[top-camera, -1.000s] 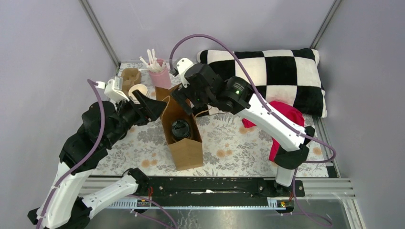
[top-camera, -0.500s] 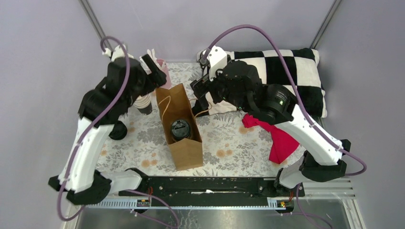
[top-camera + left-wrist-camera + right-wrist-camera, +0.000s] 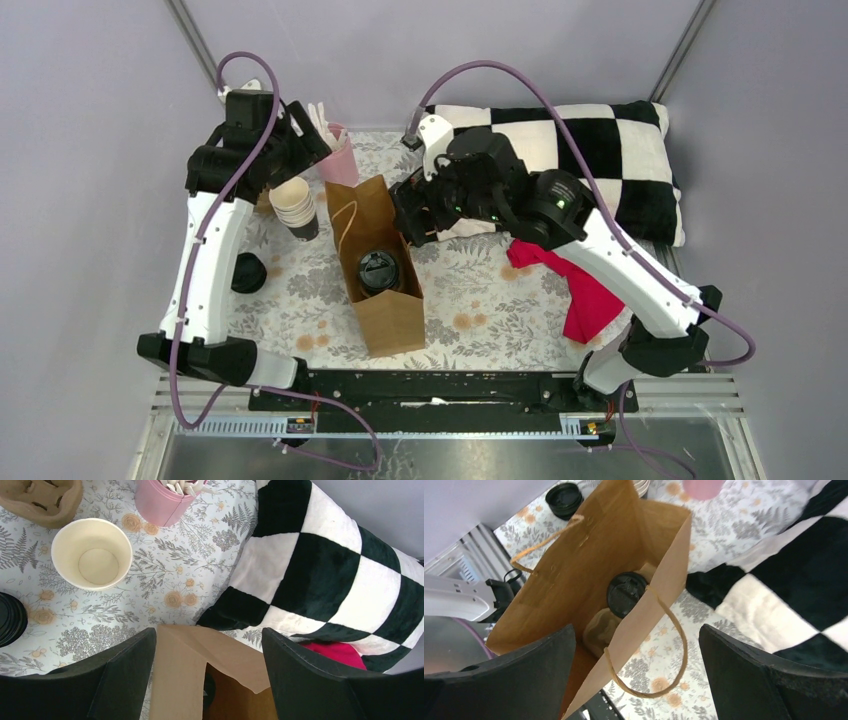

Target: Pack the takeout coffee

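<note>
Takeout coffee point(image 3: 380, 270) is sitting upright inside the paper bag point(image 3: 388, 325), whose walls are likely bracing it. Left gripper point(image 3: 208, 635) and right gripper point(image 3: 636, 630) are hovering spread wide and empty, probably keeping the bag mouth clear.

Matt brown paper bag point(image 3: 392, 322); takeout coffee point(image 3: 379, 270) lid smooth black plastic; plush checkered pillow point(image 3: 600, 150).

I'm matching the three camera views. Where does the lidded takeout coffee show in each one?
Top external: takeout coffee at centre, standing inside the brown paper bag.
Left wrist: not clearly visible; the bag's inside is dark.
Right wrist: takeout coffee at centre, lid up, deep in the bag.
Shared landmark: the checkered pillow.
</note>
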You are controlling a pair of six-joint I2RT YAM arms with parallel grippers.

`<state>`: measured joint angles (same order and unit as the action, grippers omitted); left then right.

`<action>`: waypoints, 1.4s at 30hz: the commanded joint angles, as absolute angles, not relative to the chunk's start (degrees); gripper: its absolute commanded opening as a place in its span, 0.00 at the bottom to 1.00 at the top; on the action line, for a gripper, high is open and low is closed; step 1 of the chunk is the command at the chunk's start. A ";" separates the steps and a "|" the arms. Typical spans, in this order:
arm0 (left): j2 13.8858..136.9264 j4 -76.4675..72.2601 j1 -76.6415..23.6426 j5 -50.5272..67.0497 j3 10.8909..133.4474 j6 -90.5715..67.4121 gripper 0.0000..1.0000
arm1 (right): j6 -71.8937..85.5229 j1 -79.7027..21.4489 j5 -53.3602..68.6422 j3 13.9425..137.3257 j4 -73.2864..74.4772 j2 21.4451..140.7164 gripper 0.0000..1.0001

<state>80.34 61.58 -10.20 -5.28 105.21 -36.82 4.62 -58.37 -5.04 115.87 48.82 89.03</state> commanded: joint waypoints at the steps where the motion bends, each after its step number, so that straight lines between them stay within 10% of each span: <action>1: 79.98 56.52 -9.20 -3.83 103.11 -34.95 0.81 | 8.62 -56.09 -0.10 113.78 47.41 90.59 1.00; 12: 88.06 51.78 0.41 -7.79 102.95 -33.02 0.75 | 2.06 -55.50 -13.93 116.13 53.13 89.37 1.00; 21: 95.88 32.94 13.04 12.13 94.94 -41.83 0.61 | 0.26 -52.75 -16.55 109.35 51.77 81.96 1.00; 42: 106.93 13.54 15.22 24.71 89.80 -56.12 0.44 | -2.85 -49.01 -18.32 108.97 50.78 82.20 1.00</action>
